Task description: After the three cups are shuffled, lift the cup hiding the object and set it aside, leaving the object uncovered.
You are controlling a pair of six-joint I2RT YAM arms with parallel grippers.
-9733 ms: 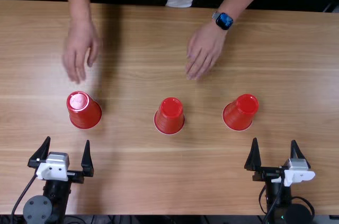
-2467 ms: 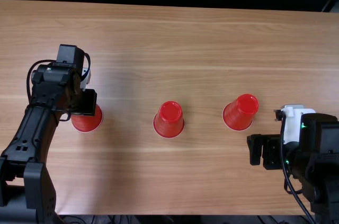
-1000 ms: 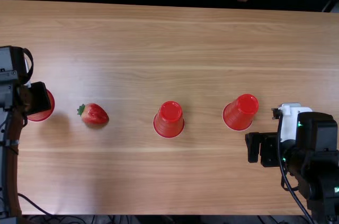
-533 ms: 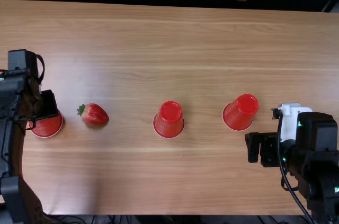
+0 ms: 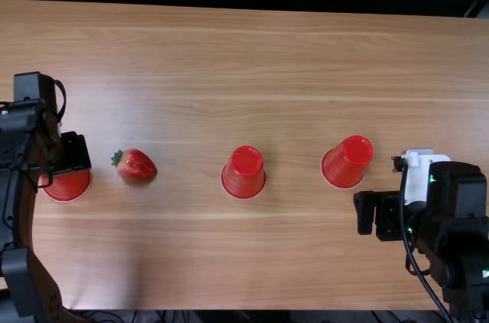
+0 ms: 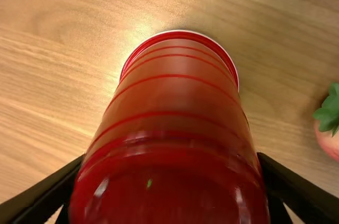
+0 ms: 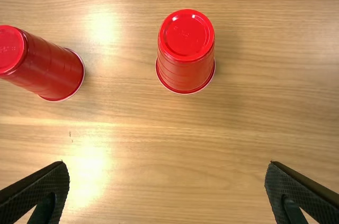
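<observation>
Wooden table [image 5: 244,56] — left gripper [image 5: 67,172] releases a red cup [image 5: 67,185] beside the strawberry [image 5: 136,164]; right gripper [image 7: 168,192] gapes.

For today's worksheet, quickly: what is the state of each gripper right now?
Left gripper: opening, releasing the leftmost red cup.
Right gripper: open, holding nothing.

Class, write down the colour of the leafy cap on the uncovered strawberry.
Green. The strawberry has a green leafy cap, shown best in the top view.
</observation>
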